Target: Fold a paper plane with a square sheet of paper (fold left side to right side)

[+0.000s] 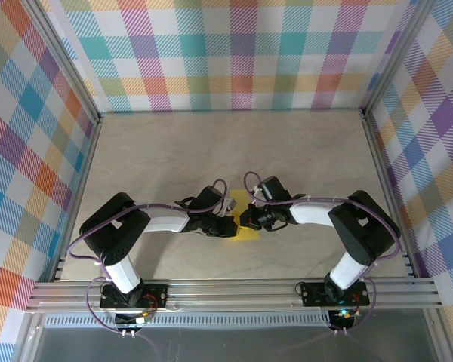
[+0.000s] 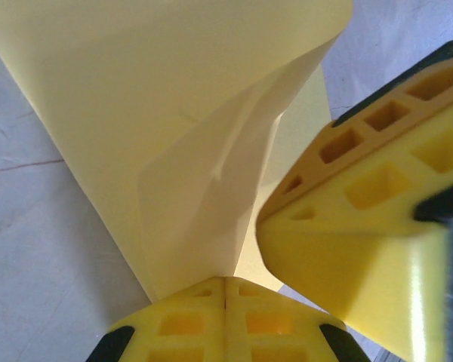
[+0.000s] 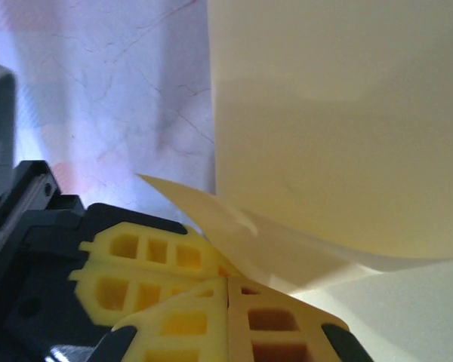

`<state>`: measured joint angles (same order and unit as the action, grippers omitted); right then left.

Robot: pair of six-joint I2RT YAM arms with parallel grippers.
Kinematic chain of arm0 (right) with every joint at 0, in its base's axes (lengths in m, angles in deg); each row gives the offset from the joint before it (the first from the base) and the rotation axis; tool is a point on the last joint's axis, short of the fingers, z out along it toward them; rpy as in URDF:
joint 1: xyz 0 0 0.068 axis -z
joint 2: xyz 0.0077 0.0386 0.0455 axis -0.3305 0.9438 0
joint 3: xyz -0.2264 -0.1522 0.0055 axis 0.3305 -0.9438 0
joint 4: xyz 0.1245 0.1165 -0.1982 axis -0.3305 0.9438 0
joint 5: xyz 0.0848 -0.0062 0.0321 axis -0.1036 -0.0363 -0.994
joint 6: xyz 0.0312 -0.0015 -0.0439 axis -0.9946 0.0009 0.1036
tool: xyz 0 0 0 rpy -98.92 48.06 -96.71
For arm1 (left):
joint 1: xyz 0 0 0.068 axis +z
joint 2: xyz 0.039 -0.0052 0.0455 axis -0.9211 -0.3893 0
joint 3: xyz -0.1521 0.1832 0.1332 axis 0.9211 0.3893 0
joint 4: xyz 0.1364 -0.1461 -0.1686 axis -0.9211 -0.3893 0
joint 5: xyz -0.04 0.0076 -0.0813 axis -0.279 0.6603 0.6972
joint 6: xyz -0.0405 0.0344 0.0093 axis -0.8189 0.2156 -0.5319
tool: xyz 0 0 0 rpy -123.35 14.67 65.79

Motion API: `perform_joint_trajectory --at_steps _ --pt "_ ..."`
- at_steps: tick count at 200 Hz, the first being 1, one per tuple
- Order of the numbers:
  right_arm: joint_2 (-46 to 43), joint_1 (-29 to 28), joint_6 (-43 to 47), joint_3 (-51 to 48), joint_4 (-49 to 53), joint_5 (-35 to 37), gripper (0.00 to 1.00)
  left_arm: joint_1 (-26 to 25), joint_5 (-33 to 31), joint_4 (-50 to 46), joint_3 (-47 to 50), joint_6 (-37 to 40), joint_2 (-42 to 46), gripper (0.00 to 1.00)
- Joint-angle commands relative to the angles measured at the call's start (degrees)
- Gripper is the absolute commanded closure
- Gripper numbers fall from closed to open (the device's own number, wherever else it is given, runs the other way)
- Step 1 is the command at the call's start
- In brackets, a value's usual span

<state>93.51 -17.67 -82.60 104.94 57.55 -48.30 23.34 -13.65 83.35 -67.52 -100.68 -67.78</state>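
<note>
Closed tight, the left gripper (image 2: 226,292) is seen pinching the near tip of the square sheet of paper (image 2: 174,113). From that pinch the sheet rises ahead of the claw and bows over toward the right. Just beside it the right gripper (image 3: 228,296) is likewise shut, with a lifted flap of the sheet caught at its fingertips. The two claws are set almost tip to tip, so neither arm can be called the nearer.

The fold line is judged to run from near to far. The raised left part would therefore have to be carried rightward, over the part lying flat beyond.

The paper is thin, plain and bright yellow. It is softly buckled with a shallow dent, and no sharp crease can be made out.

Seen from above, it is a small yellow patch under both claws, toward the near edge of the table (image 1: 211,143).
</note>
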Motion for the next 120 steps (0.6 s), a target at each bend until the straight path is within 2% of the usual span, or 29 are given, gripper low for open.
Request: perform_joint_trajectory --at_steps 1,120 --pt "1.8 -0.5 -0.1 0.6 -0.8 0.2 1.00 -0.7 -1.6 -2.7 1.4 0.3 -0.6 1.00" --pt "3.5 -0.4 4.5 2.8 6.5 6.5 1.00 -0.7 -4.7 -7.0 1.2 -0.1 -1.3 1.00"
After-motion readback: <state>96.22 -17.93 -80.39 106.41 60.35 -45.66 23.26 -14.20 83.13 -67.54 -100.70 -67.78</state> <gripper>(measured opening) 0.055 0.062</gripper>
